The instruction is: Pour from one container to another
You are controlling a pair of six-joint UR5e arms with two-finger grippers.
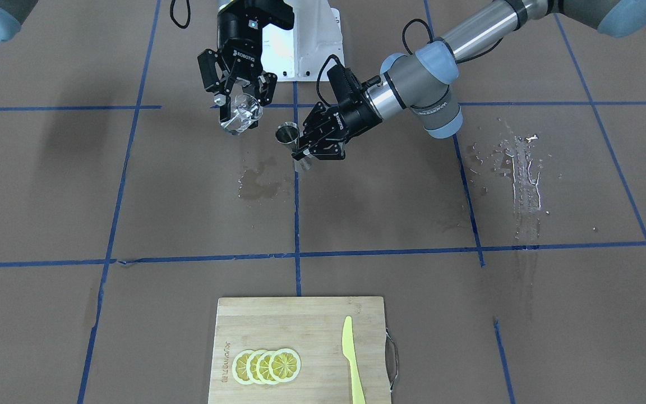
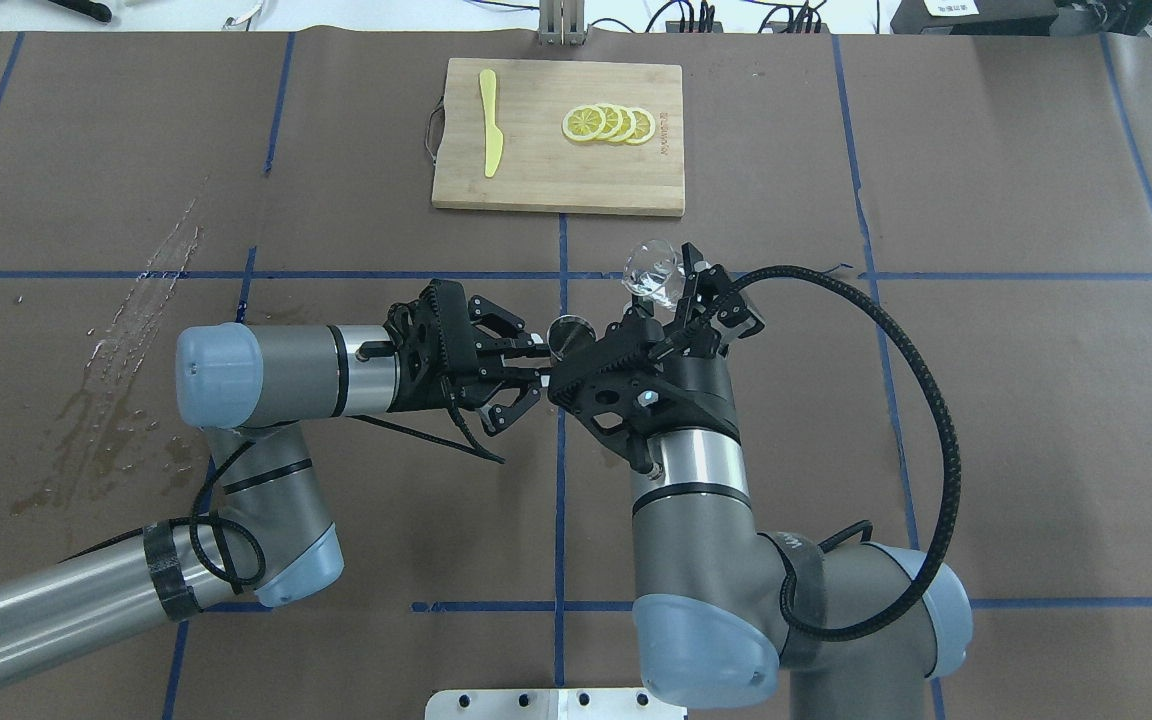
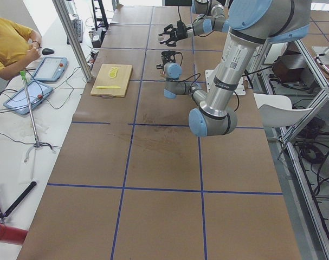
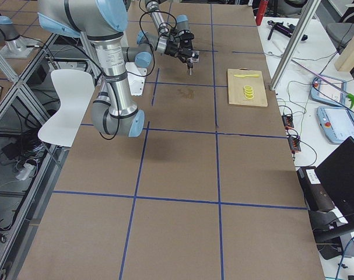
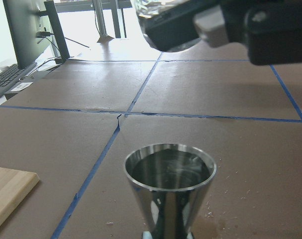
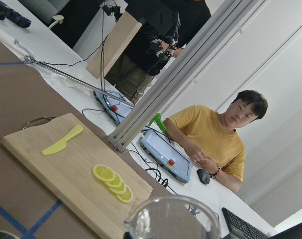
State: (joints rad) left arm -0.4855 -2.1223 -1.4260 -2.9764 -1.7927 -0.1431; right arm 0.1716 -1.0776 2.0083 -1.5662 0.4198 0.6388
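The clear glass tumbler [image 1: 240, 115] hangs tilted above the table with my right gripper [image 1: 241, 104] shut on it; overhead, the tumbler [image 2: 651, 268] sits just past the right gripper [image 2: 671, 295]. Beside it and a little lower, the steel jigger [image 1: 289, 136] stands upright off the table, my left gripper [image 1: 301, 149] shut on its waist. In the overhead view the jigger [image 2: 568, 336] pokes out beyond the left gripper [image 2: 541, 365]. The left wrist view shows the jigger's open cup [image 5: 169, 172] with the tumbler [image 5: 158, 10] above and behind it. I cannot tell whether either vessel holds liquid.
A wooden cutting board [image 1: 300, 320] with lemon slices [image 1: 267, 366] and a yellow knife [image 1: 352, 359] lies at the operators' side. Wet patches mark the paper under the jigger [image 1: 255, 182] and under the left arm [image 1: 519, 168]. A seated person [image 3: 10, 43] is beyond the table.
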